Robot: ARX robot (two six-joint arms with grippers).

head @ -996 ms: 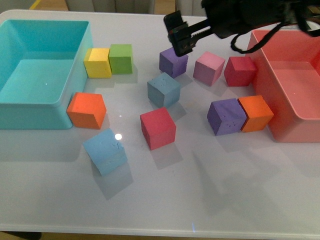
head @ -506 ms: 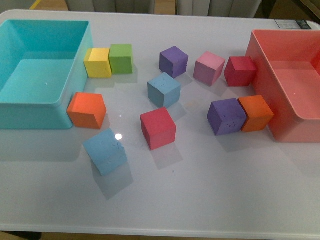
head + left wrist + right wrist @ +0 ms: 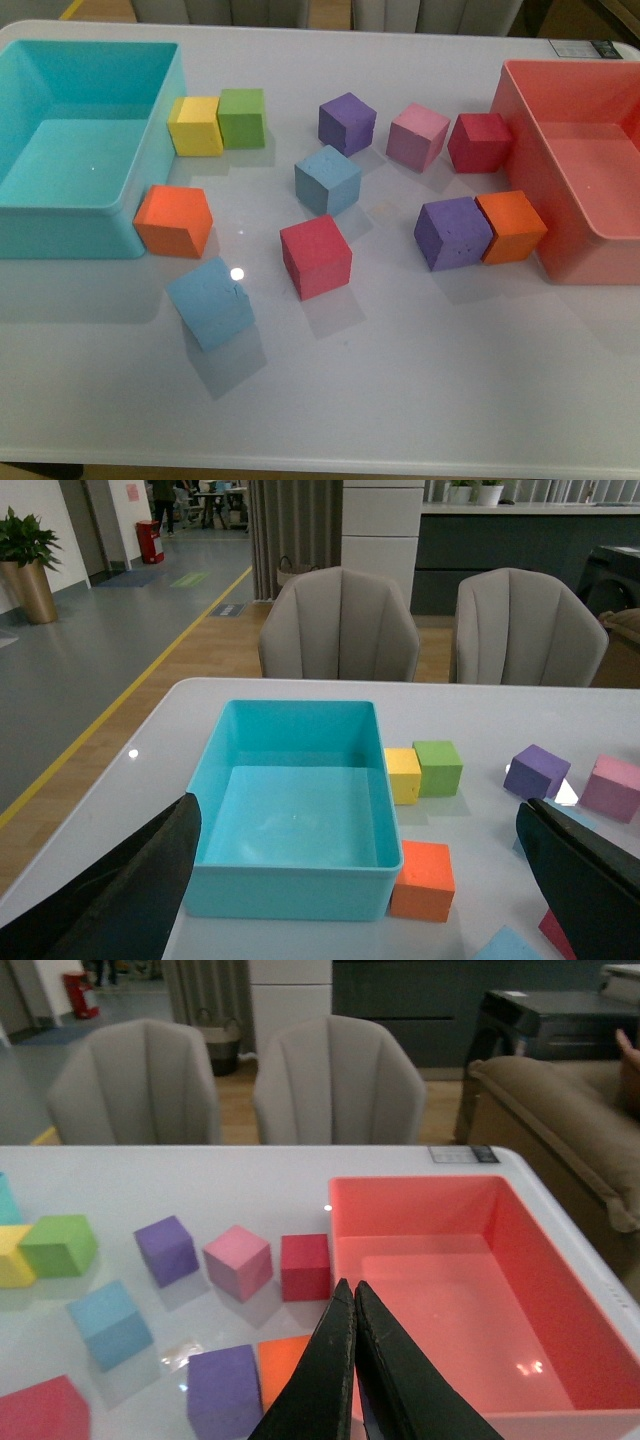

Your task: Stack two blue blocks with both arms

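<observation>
Two pairs of black fingers show only in the wrist views. The left fingers [image 3: 120, 900] are spread wide and grip nothing. The right fingers [image 3: 325, 1380] are pressed together, also gripping nothing. Both hang above the white bench [image 3: 450, 380], clear of every cube. The darker blue block [image 3: 327, 180] sits near the bench's middle, between a purple cube [image 3: 347, 122] and a red cube [image 3: 316, 256]. The sky-blue block [image 3: 211, 303] lies well apart from it, nearer the front edge, near an orange cube [image 3: 174, 221] that rests against the turquoise bin [image 3: 60, 235].
</observation>
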